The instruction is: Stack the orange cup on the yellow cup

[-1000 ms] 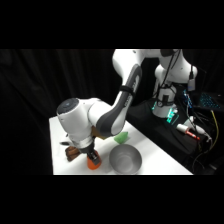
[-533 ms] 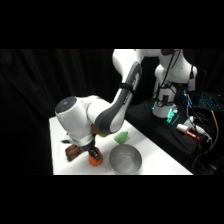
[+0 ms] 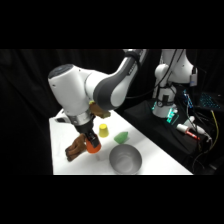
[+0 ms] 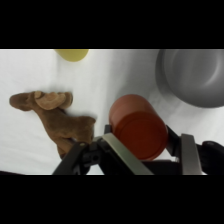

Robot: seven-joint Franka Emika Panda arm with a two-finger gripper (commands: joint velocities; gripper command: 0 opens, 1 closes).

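In the wrist view the orange cup (image 4: 137, 127) sits between the two fingers of my gripper (image 4: 152, 150), which is shut on it. From the side, the gripper (image 3: 90, 140) holds the orange cup (image 3: 93, 146) a little above the table, in front of the yellow cup (image 3: 103, 131). The yellow cup stands upside down on the table, apart from the held cup. Only its edge shows at the top of the wrist view (image 4: 72, 53).
A brown plush animal (image 3: 75, 149) lies just left of the gripper, also seen in the wrist view (image 4: 52, 117). A grey bowl (image 3: 124, 160) stands at the front right, close to the held cup. A green lump (image 3: 121, 136) lies right of the yellow cup.
The gripper has risen with the orange cup, lifting it off the table. The yellow cup, bowl and plush animal have not moved.
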